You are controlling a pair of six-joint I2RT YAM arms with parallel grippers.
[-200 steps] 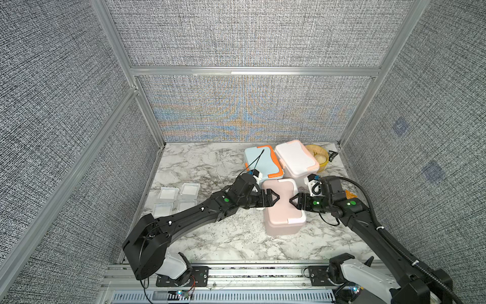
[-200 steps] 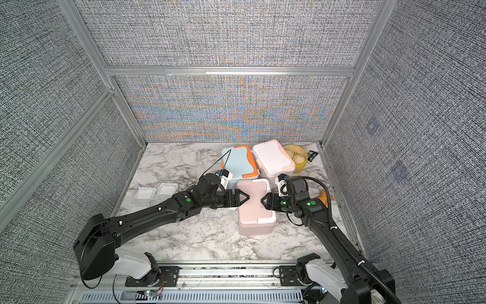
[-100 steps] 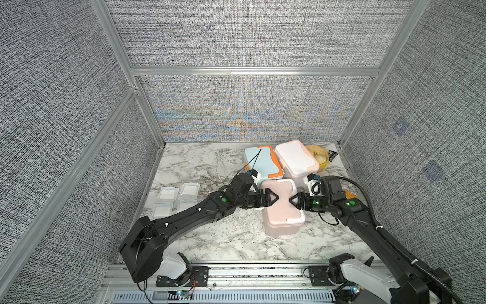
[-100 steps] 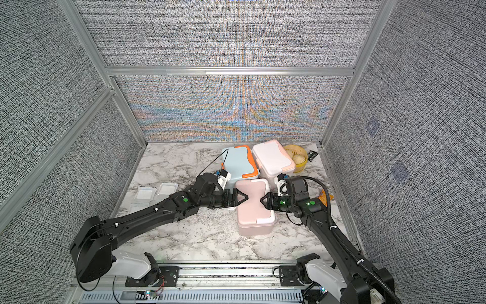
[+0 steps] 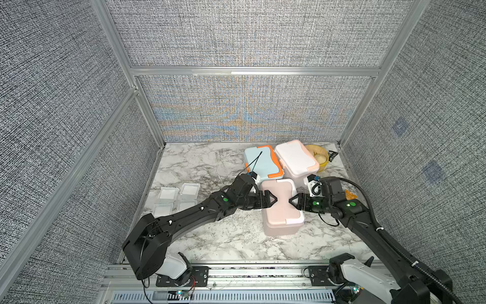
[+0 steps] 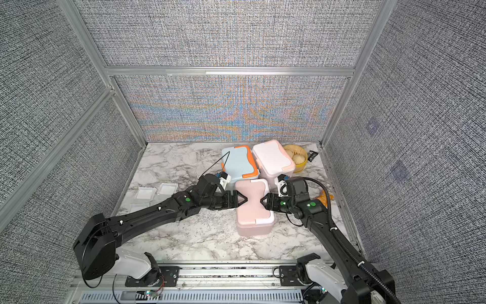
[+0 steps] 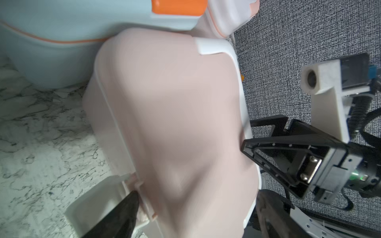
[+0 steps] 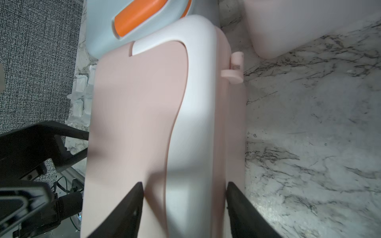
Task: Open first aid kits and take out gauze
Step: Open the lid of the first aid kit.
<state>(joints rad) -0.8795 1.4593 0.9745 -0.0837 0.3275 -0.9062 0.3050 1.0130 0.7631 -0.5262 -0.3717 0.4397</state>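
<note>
The left gripper (image 5: 271, 202) has its jaws spread wide astride the left edge of the pink first aid kit (image 5: 281, 213). In the left wrist view one finger (image 7: 127, 214) sits against the white clasp (image 7: 97, 197) at the lid seam and its partner reaches over the lid. Whether they actually pinch cannot be told.

The right gripper (image 5: 294, 204) faces it from the opposite side with its jaws about half spread. In the right wrist view they straddle the white handle (image 8: 191, 123) along the lid's edge, one finger (image 8: 132, 210) over the lid top and its partner down the box wall. Whether they grip firmly is also unclear.

The pink kit stands on the marble table (image 5: 210, 237), in front of and close against the blue kit (image 5: 260, 163) and the white kit (image 5: 295, 158). All three lids look shut.

Four wrapped gauze pads (image 5: 168, 194) lie in a cluster by the left wall, well apart from the kits. A yellow basket (image 5: 319, 156) stands to the right of the white kit.

Judging from this, part of the gauze is already out. The pink kit looks like the one in hand: its lid has yet to be lifted and any gauze inside removed. Whether the blue and white kits have been emptied cannot be seen.
</note>
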